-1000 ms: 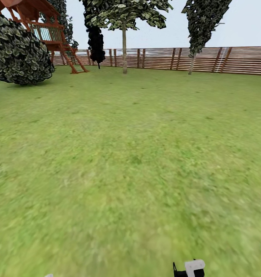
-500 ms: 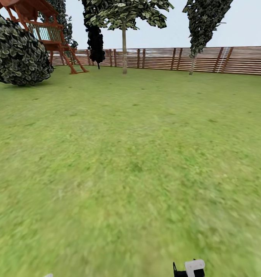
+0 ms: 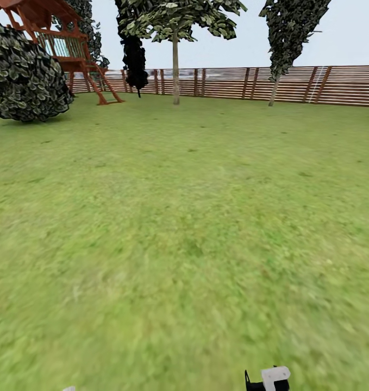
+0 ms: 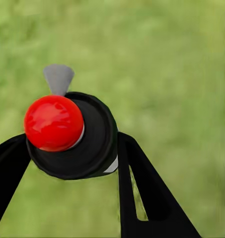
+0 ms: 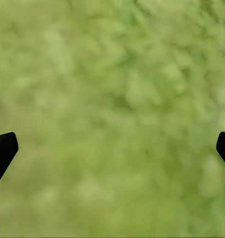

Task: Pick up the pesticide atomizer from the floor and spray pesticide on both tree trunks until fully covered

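The pesticide atomizer (image 4: 87,144) sits between my left gripper's (image 4: 72,141) two black fingers. I see it end-on: a round black body, a red knob and a grey nozzle. The left gripper is shut on it, above blurry grass. My right gripper (image 5: 112,148) is open over the grass floor (image 5: 117,99), with nothing between its spread tips. Far ahead by the fence stand two trees, one with a straight pale trunk (image 3: 175,70) and one with a thin leaning trunk (image 3: 273,89). A white and black piece of my right arm (image 3: 271,378) shows in the head view's lower part.
A wide lawn (image 3: 184,217) stretches ahead to a brown slat fence (image 3: 233,82). A big round bush (image 3: 24,73) and a red wooden playset (image 3: 70,49) stand at the far left. A black tree shape (image 3: 134,60) hangs beside the playset.
The whole head view has shifted a little, so the camera has moved. The bush and playset sit slightly further left; the arm piece stays where it was.
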Robot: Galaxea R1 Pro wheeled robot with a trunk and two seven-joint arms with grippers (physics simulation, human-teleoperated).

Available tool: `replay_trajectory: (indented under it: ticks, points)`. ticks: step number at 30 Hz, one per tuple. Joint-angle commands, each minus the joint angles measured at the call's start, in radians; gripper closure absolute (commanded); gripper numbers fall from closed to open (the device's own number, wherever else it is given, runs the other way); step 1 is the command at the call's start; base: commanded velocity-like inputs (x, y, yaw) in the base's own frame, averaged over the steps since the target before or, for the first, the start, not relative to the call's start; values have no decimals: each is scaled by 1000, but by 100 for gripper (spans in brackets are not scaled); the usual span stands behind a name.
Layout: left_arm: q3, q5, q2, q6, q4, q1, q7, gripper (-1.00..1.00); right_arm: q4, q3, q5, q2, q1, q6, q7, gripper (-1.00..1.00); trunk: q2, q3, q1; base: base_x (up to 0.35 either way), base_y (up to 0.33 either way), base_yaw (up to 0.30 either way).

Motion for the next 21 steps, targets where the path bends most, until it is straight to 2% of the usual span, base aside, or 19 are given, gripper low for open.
replay_trajectory:
  ticks: [1,21]
  points:
    - [0,0,0,0,0,0,0,100,0,0,0,0,0,0,0,-100,0,0,0,340,0,0]
    - [0,0,0,0,0,0,0,100,0,0,0,0,0,0,0,-100,0,0,0,340,0,0]
